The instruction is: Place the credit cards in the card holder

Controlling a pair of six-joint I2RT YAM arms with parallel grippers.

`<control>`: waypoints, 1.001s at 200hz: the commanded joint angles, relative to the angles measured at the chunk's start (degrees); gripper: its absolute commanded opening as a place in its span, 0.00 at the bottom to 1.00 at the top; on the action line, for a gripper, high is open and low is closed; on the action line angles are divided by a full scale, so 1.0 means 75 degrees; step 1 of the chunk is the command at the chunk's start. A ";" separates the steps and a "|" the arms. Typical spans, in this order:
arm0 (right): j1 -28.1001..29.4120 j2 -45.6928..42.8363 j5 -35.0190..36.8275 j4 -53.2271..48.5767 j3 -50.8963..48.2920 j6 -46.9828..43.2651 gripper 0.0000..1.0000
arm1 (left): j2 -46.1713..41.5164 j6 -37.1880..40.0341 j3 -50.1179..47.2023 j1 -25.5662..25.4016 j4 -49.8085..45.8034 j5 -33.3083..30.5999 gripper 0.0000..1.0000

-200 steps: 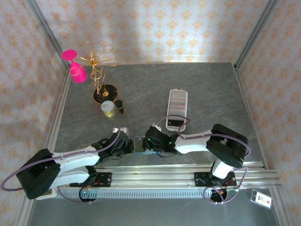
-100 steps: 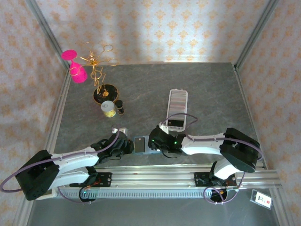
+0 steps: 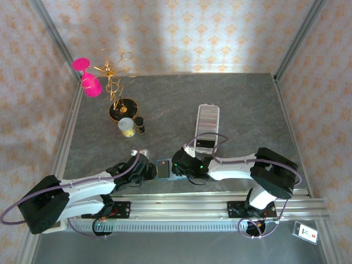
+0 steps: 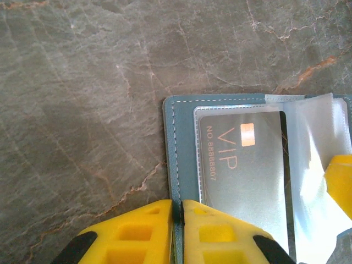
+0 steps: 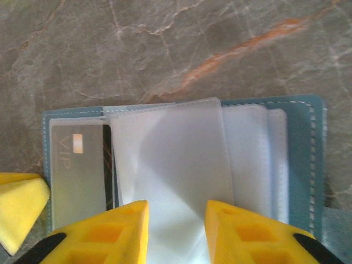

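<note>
The teal card holder [image 3: 164, 169] [image 4: 176, 159] [image 5: 316, 143] lies open at 6 o'clock on the stone-grey tabletop [image 3: 247, 110], a grey VIP card [image 4: 242, 170] [image 5: 77, 176] tucked into its left pocket. The left fingers [image 3: 149, 170] [image 4: 177, 206] are pinched on the holder's left cover edge, while the right fingers [image 3: 177, 168] [image 5: 176, 212] are spread over its clear sleeves [image 5: 181, 154]. At 1 o'clock from the holder, a white tray [image 3: 198, 124] holds a row of credit cards [image 3: 208, 124].

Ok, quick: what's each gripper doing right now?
Left gripper: closed on the card holder edge.
Right gripper: open, over the clear sleeves.
</note>
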 commanded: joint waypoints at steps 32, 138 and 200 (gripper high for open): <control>0.0052 0.0329 -0.0494 0.0511 0.0078 0.0061 0.34 | -0.0212 -0.0116 -0.0159 -0.0041 -0.0102 0.0018 0.20; 0.0058 0.0275 -0.1130 0.1891 -0.0180 0.0486 0.32 | -0.0236 -0.0344 -0.0481 -0.0041 0.0540 0.0310 0.22; 0.0054 0.0367 -0.1356 0.2567 -0.0175 0.0558 0.32 | -0.0579 -0.0311 -0.0610 -0.0051 0.0359 0.0198 0.18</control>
